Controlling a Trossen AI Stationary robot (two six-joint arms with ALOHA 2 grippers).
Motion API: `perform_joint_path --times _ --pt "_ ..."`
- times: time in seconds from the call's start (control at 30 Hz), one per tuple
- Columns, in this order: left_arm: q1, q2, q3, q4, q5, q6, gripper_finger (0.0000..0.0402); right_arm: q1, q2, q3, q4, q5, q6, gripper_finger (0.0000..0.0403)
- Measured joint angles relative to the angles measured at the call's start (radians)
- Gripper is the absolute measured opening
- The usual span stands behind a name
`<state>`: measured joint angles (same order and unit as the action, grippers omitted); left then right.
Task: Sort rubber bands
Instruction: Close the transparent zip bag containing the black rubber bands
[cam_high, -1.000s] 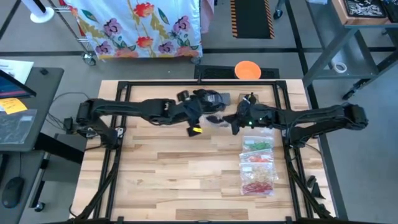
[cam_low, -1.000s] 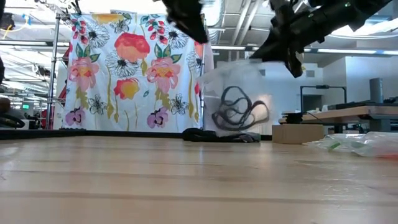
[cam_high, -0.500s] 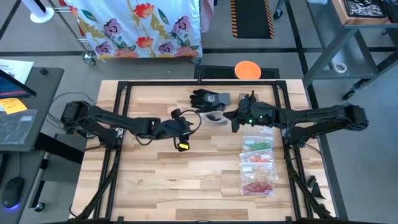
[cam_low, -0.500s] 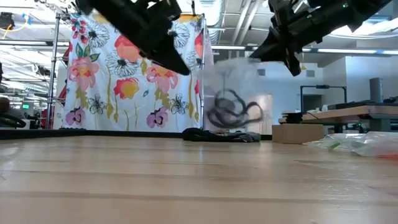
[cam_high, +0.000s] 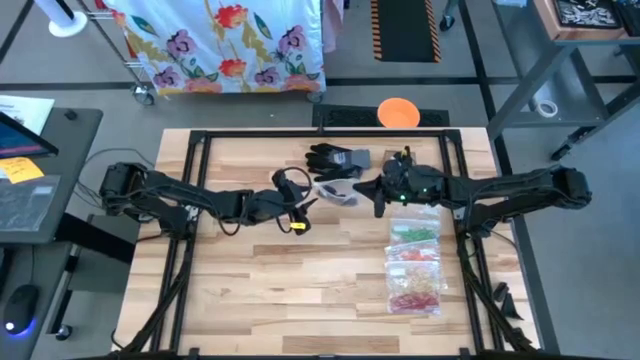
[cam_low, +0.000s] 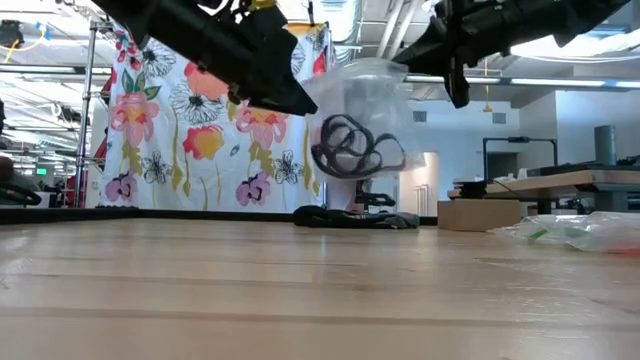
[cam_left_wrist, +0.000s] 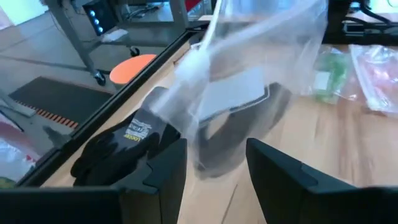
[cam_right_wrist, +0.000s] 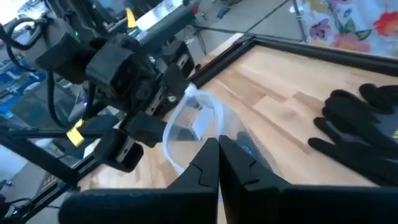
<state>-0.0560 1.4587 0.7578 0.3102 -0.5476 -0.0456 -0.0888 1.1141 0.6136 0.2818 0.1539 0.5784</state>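
A clear plastic bag (cam_low: 362, 95) with several black rubber bands (cam_low: 350, 150) inside hangs above the table's far middle. It also shows in the high view (cam_high: 335, 192). My right gripper (cam_high: 372, 192) is shut on the bag, on the side toward the table's right edge. My left gripper (cam_high: 303, 203) is open on the bag's other side. In the left wrist view its fingers (cam_left_wrist: 171, 165) stand on either side of the bag's lower end (cam_left_wrist: 214, 140). A black glove (cam_high: 335, 157) lies flat on the table behind the bag. My right gripper pinches the bag's upper edge (cam_right_wrist: 214, 124) between its two shut fingers, coming from the table's right side. The bag hangs below, clear of the table, with the bands in its lower part. My left gripper: whether its fingers touch the bag, I cannot tell.
Three clear bags lie in a row on the table's right side, holding green (cam_high: 413, 233), orange (cam_high: 415, 258) and red and yellow (cam_high: 413, 295) bands. A black frame (cam_high: 190, 200) runs around the table. An orange disc (cam_high: 398, 112) lies beyond the far edge.
My left gripper drew away from the bag toward the table's near left, then came back a little toward it. The bag has swung toward the left gripper and hangs a bit higher, and the black bands have shifted inside it. My right gripper has kept its hold.
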Motion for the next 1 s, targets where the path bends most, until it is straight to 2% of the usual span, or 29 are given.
perform_joint_path --times 0.37,0.6,0.7,0.83,0.87,1.0 --pt "-0.002 -0.001 0.0 0.053 0.004 0.023 0.0164 0.053 0.0 0.0 0.03 0.0 0.005 0.0" --pt "-0.002 -0.001 0.0 0.078 0.101 0.005 0.0156 0.063 0.0 0.0 0.074 0.0 -0.008 0.0" --pt "-0.002 -0.001 0.0 0.084 0.103 -0.018 0.0118 0.063 0.0 0.0 0.072 0.0 -0.008 0.0" --pt "-0.002 -0.001 0.0 0.11 0.104 -0.019 0.0026 0.062 0.0 0.0 0.067 0.0 -0.014 0.0" --pt "-0.002 -0.001 0.0 0.115 0.105 -0.021 0.0014 0.062 0.0 0.0 0.067 -0.001 -0.026 0.0" --pt "-0.002 -0.001 0.0 0.123 0.106 -0.023 0.0009 0.062 0.0 0.0 0.068 -0.005 -0.121 0.0"
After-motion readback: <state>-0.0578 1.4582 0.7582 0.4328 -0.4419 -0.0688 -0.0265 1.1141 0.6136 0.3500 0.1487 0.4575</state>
